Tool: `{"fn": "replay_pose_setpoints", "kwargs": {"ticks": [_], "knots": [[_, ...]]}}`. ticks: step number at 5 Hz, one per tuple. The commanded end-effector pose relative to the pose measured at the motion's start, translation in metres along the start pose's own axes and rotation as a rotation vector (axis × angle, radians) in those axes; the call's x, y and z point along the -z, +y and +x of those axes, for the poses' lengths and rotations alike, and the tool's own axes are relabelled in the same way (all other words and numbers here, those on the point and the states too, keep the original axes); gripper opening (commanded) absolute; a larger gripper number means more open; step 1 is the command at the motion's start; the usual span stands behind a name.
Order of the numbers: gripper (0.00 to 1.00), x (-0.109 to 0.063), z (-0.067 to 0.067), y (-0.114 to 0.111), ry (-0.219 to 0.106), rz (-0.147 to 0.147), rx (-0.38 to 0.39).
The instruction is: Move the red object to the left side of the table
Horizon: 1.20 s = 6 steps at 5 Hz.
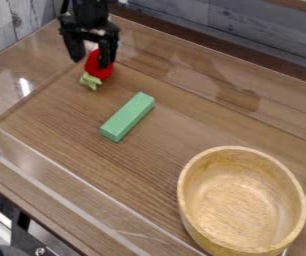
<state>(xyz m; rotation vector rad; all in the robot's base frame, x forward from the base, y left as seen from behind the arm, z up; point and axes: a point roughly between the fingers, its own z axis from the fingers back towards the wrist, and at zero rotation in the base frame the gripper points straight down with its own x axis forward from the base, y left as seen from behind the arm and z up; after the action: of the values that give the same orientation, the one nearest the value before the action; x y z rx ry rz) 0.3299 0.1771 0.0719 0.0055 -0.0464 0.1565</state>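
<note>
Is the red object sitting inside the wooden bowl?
No, the red object lies on the table between the claw's fingers; the wooden bowl holds nothing.

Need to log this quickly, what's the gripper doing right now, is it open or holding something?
Gripper: down around the red object, which lies on the table between its fingers.

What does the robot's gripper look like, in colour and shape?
The black robot gripper has two dark, straight, narrow fingers under a blocky black wrist body. Small light accents show near the upper part. No cables or readable markings can be made out in this view.
</note>
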Motion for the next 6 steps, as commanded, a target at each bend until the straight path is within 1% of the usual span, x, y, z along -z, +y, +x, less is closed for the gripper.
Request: {"fn": "replay_pose_setpoints", "kwargs": {"ticks": [1,2,3,4,5,6], "knots": [[1.00,-0.059,0.006,-0.005,-0.136,0.020,0.014],[1.00,-0.085,0.002,-0.012,-0.181,0.005,0.031],[1.00,-0.097,-0.003,-0.016,-0.197,-0.008,0.046],[0.00,-0.087,0.004,-0.013,-0.190,-0.005,0.042],[0.00,-0.076,0.009,-0.011,-0.175,-0.002,0.044],[0.00,-0.072,0.000,-0.033,-0.156,-0.017,0.101]]}}
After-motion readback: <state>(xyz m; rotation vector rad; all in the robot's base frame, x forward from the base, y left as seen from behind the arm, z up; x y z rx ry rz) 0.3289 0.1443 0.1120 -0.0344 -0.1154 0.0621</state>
